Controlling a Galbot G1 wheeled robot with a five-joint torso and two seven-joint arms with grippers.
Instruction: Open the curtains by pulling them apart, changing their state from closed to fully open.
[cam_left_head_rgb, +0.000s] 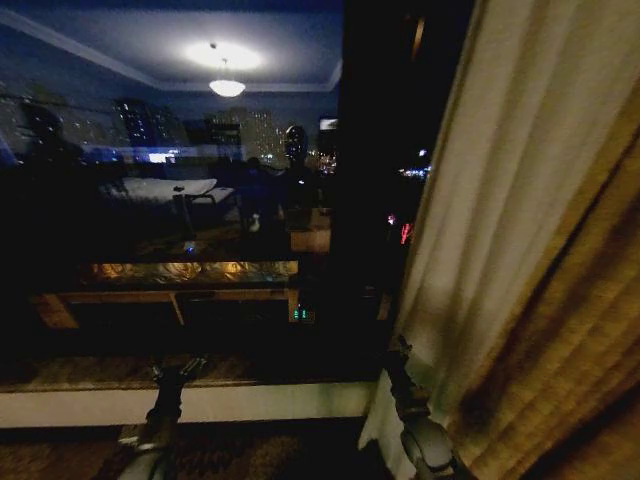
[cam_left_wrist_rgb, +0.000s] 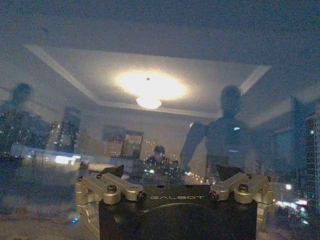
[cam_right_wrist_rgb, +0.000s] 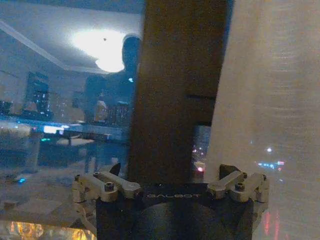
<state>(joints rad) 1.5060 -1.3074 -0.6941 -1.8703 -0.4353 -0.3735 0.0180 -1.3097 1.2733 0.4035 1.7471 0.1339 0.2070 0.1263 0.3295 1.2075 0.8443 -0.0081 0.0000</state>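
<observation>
One sheer off-white panel of the curtains (cam_left_head_rgb: 490, 200) hangs bunched at the right of the dark window, and it rises beside the fingers in the right wrist view (cam_right_wrist_rgb: 272, 100). My right gripper (cam_left_head_rgb: 400, 350) is held low at that panel's inner edge; I cannot tell if it touches the fabric. In its wrist view the right gripper (cam_right_wrist_rgb: 171, 171) is open with nothing between the fingers. My left gripper (cam_left_head_rgb: 176, 370) points at the bare glass, low on the left. It is also open and empty (cam_left_wrist_rgb: 173, 172).
A thick golden-brown drape (cam_left_head_rgb: 585, 350) hangs right of the sheer panel. A dark window post (cam_left_head_rgb: 375, 150) stands just left of the curtain edge, brown in the right wrist view (cam_right_wrist_rgb: 180, 85). A white sill (cam_left_head_rgb: 200, 402) runs below the glass, which reflects a ceiling lamp (cam_left_head_rgb: 226, 88).
</observation>
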